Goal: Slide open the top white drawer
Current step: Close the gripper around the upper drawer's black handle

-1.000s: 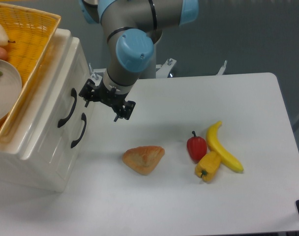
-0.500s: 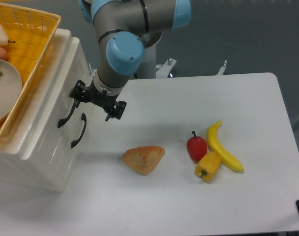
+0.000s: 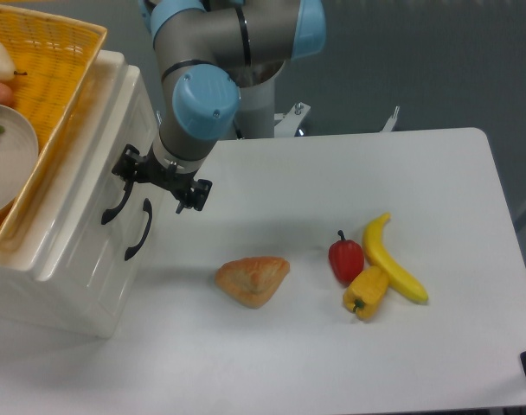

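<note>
We see white table (image 3: 401, 173). Cream cabinet at left edge; top white drawer (image 3: 116, 147) flush with front, not pulled out. Orange basket (image 3: 60, 65) on cabinet top. Our arm reaches down from above; tool (image 3: 159, 180) spread wide, one finger at upper black handle (image 3: 116, 203); contact unclear. Mid-table: pastry (image 3: 253, 280), banana (image 3: 393, 259), red pepper (image 3: 345, 258), yellow pepper (image 3: 365, 292).

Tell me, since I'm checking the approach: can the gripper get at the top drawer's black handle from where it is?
Probably yes. The gripper is right at the top white drawer, by its black handle, with nothing between them. Whether the fingers close around it cannot be told.
</note>
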Tool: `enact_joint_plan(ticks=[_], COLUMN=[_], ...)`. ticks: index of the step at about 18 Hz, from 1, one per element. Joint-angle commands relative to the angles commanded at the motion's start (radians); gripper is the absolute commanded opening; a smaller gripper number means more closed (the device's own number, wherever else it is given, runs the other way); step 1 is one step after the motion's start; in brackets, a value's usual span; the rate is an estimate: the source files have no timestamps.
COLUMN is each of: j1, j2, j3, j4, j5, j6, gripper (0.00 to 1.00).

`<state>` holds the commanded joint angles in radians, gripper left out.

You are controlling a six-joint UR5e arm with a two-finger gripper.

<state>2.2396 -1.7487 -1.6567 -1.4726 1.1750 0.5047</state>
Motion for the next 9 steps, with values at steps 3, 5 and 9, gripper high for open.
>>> enact_joint_plan(ticks=[3, 5, 9], j1=[0.0, 0.0, 0.0], j2=[0.0, 0.0, 0.008], j3=[0.0, 0.0, 0.0], j4=[0.0, -0.002, -0.003], j5=[0.0, 0.0, -0.005], j6=[0.0, 0.0, 0.0], gripper=[1.0, 1.0, 1.0])
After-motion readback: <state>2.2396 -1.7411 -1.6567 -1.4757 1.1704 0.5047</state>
